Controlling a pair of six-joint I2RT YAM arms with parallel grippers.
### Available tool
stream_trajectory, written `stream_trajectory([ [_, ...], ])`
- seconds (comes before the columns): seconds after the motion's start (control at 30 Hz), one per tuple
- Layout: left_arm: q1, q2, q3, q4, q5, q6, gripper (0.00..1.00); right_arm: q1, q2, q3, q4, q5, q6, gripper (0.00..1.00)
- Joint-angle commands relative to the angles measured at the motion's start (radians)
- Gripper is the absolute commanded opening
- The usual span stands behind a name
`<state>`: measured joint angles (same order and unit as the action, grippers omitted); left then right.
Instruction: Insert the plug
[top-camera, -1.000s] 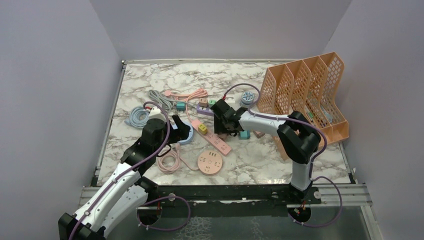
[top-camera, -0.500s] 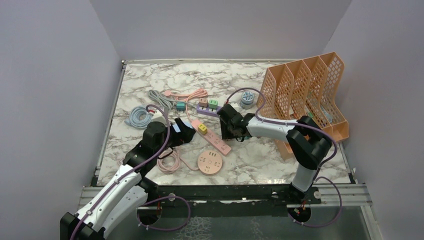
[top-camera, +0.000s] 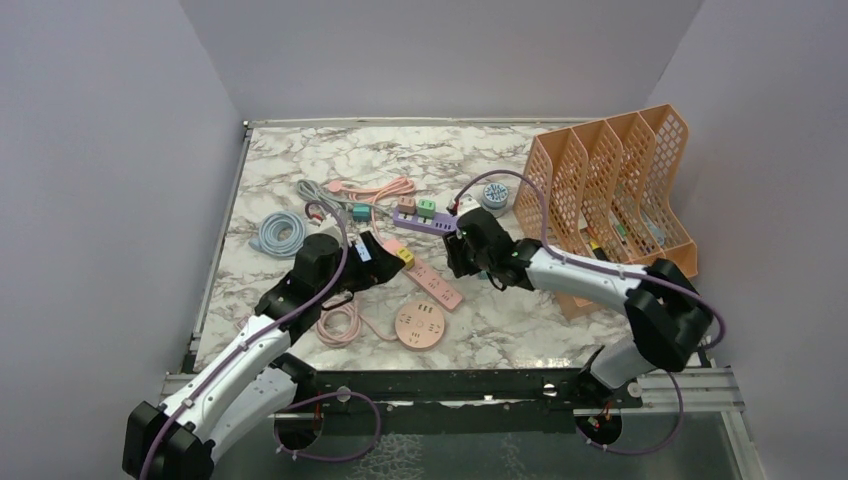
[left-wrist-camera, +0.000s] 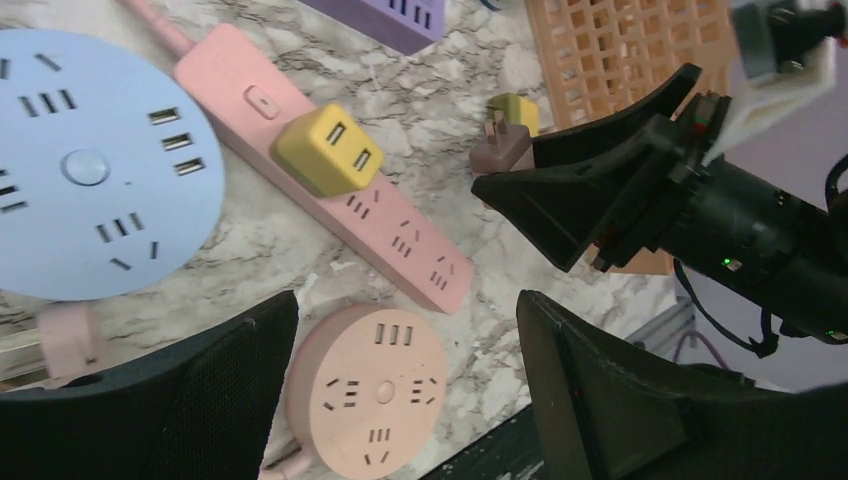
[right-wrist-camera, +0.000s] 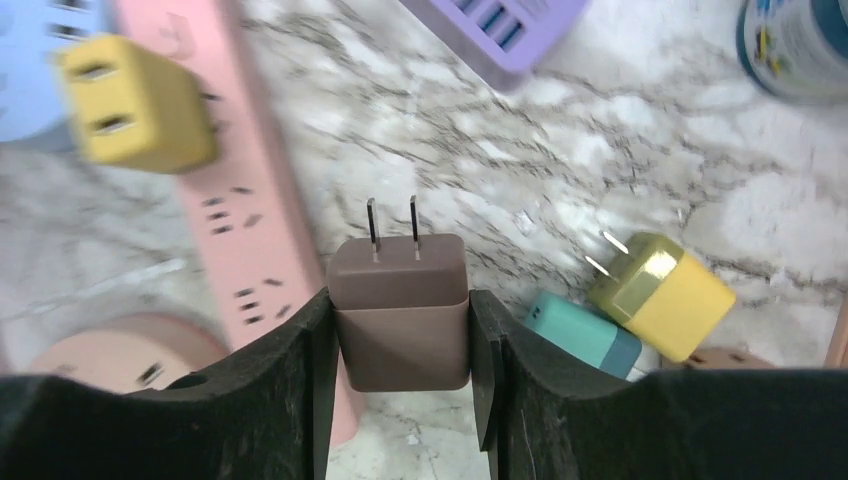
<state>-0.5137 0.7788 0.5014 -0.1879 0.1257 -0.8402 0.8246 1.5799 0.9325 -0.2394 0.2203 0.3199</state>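
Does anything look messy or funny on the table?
Yes. A loose yellow plug and a teal plug lie tipped on their sides on the marble table, side by side, plugged into nothing.

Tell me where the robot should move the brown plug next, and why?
Probably slide it left over the pink power strip: the right fingers grip the brown plug with prongs free, and the strip's empty sockets sit just beside it.

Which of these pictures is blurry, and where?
Right wrist view: the upper-left yellow plug and pink power strip are smeared, while the brown plug is sharp. Left wrist view and top view: crisp, evenly lit.
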Motion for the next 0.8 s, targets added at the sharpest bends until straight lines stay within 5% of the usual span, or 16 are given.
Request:
stream_trajectory([
  [0.0,0.000,0.034,0.041,0.127,0.144,-0.059,0.83,0.002,-0.151,-0.086,0.238,-0.201,-0.189,0.26],
  [0.27,0.000,0.175,0.032,0.315,0.406,-0.084,0.87,0.002,-0.228,-0.127,0.296,-0.543,-0.265,0.25],
  [0.57,-0.002,0.216,-0.023,0.440,0.317,-0.177,0.70,0.002,-0.263,-0.193,0.429,-0.686,-0.262,0.25],
  [0.77,-0.002,0.259,-0.031,0.447,0.381,-0.188,0.67,0.002,-0.244,-0.188,0.445,-0.697,-0.269,0.24],
])
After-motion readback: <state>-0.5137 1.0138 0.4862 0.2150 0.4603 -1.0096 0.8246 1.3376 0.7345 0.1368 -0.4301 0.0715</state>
